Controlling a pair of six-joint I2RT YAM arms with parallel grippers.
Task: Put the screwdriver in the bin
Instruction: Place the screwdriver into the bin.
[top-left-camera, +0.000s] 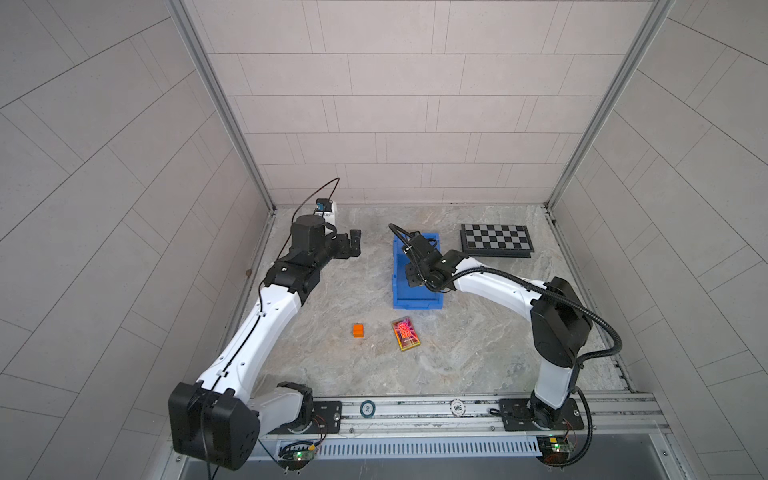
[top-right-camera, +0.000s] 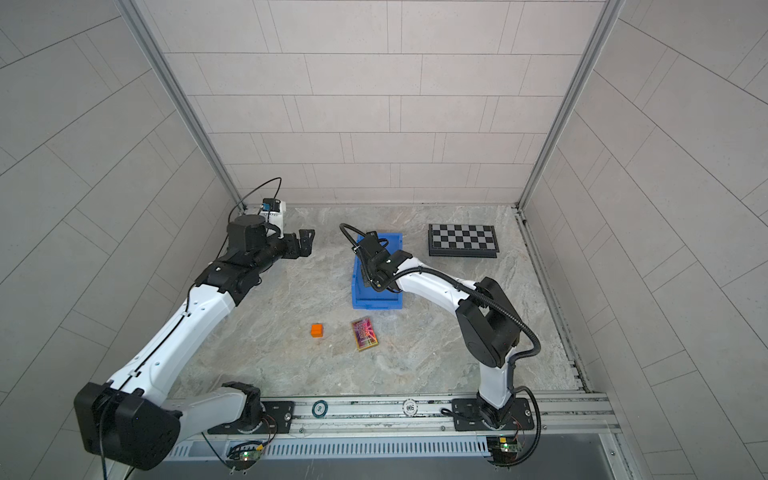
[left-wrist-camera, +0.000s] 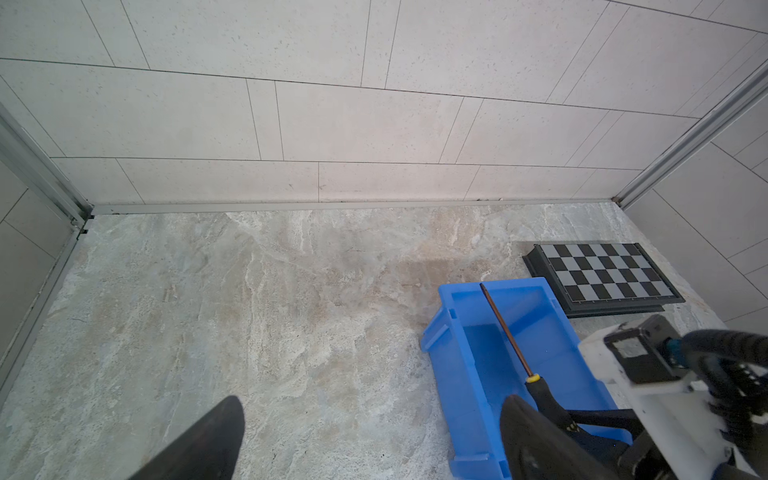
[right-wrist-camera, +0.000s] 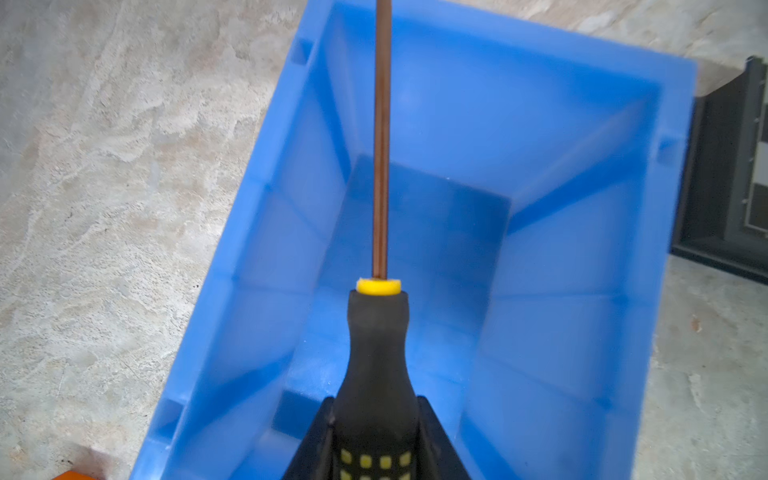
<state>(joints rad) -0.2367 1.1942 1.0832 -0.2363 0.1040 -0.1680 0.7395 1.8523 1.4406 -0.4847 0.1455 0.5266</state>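
Between my right fingers (right-wrist-camera: 432, 444) sits the screwdriver (right-wrist-camera: 376, 374), clamped on its black dotted handle, with the thin shaft running straight out ahead of them. Below and ahead of the fingers lies the open blue bin (right-wrist-camera: 582, 124), so the tool hangs over its inside, not yet released. I judge it light and stiff. The rubbery handle is the right hold, since the bare shaft would slip and roll. Off to the side, my left fingers (left-wrist-camera: 208, 444) stand apart, empty, above the counter (left-wrist-camera: 291, 311).
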